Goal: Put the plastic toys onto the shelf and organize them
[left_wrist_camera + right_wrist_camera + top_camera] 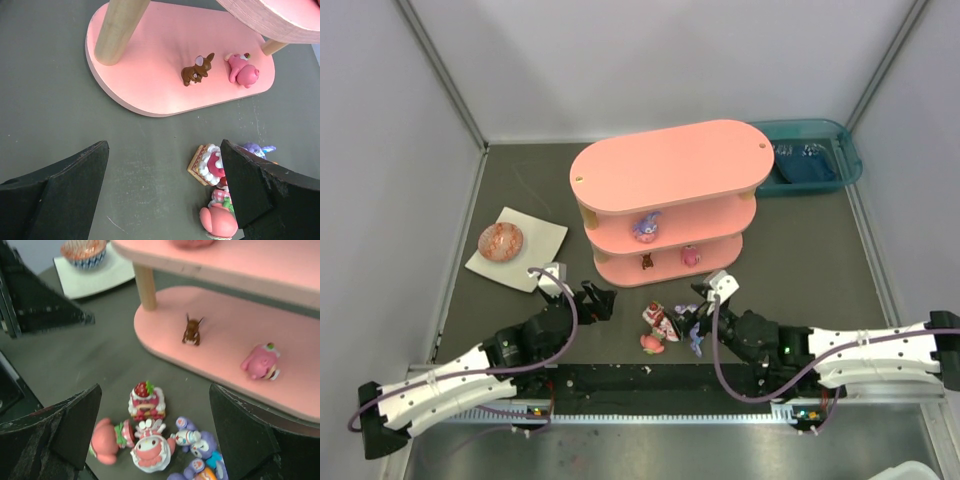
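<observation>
Overhead, the dark grey table (pixel 800 250) is lying between pale walls (pixel 660 60). The pink shelf (pixel 670 165) is standing mid-table, carrying a purple toy (pixel 646 227) on its middle tier and a brown toy (pixel 647 262) and a pink toy (pixel 691 256) on its lowest. Loose toys (pixel 665 325) are clustering on the table just near of it. The left gripper (pixel 164 150) and right gripper (pixel 155 390) are gaping wide, holding nothing, flanking that cluster.

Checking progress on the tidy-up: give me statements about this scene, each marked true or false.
A brown toy and a pink toy rest on the bottom tier of the shelf. True.
The left claw grips a toy. False: it is open and holds nothing.
Several loose toys lie on the table before the shelf. True.
The speckled ball is in the teal bin. False: it sits on a white plate.
</observation>
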Robot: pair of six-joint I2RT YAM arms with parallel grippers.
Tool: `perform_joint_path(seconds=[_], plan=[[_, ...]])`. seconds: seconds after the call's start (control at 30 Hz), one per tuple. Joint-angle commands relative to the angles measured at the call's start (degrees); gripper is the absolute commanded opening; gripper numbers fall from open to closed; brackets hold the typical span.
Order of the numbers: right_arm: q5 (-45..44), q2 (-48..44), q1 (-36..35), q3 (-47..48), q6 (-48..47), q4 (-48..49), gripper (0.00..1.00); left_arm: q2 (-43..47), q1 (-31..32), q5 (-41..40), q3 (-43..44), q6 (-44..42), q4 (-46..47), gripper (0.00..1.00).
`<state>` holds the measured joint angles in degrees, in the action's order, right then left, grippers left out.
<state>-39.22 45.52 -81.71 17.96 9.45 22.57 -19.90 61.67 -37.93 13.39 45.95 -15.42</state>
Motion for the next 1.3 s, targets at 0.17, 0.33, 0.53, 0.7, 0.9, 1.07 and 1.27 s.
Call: perform_joint_path(seconds=[0.17, 0.33, 0.53, 0.7, 0.9, 1.07, 1.27], plan=[[6.43, 13.71, -0.03, 0.24, 5.13, 10.97, 0.88, -1.63, 0.29, 1.37, -0.2, 0.01, 4.52, 0.99], [14.78, 23.72, 4.37, -1.79, 6.28, 24.44, 0.86, -1.46, 0.29, 1.72, -0.03, -0.51, 4.7, 0.99], [17.25, 29.01, 5.6, -0.2, 5.66, 27.79, 0.86, 0.3, 0.29, 1.02, -0.29, -0.87, 3.64, 0.99], [19.18, 33.14, 7.09, -0.64, 5.14, 31.39, 0.82, 1.62, 0.29, 0.67, -0.64, -0.43, 2.5, 0.99], [19.36, 37.44, 7.36, -0.2, 3.38, 34.38, 0.76, 1.62, 0.29, 0.67, -0.64, -0.69, 2.33, 0.99], [16.64, 39.82, 7.36, -0.29, 2.32, 37.02, 0.73, 1.62, 0.29, 0.49, -0.56, -0.78, 2.24, 0.99], [13.47, 43.07, 7.44, -0.99, 1.36, 42.2, 0.61, 1.62, 0.29, 0.32, -0.56, -0.78, 2.15, 0.99]])
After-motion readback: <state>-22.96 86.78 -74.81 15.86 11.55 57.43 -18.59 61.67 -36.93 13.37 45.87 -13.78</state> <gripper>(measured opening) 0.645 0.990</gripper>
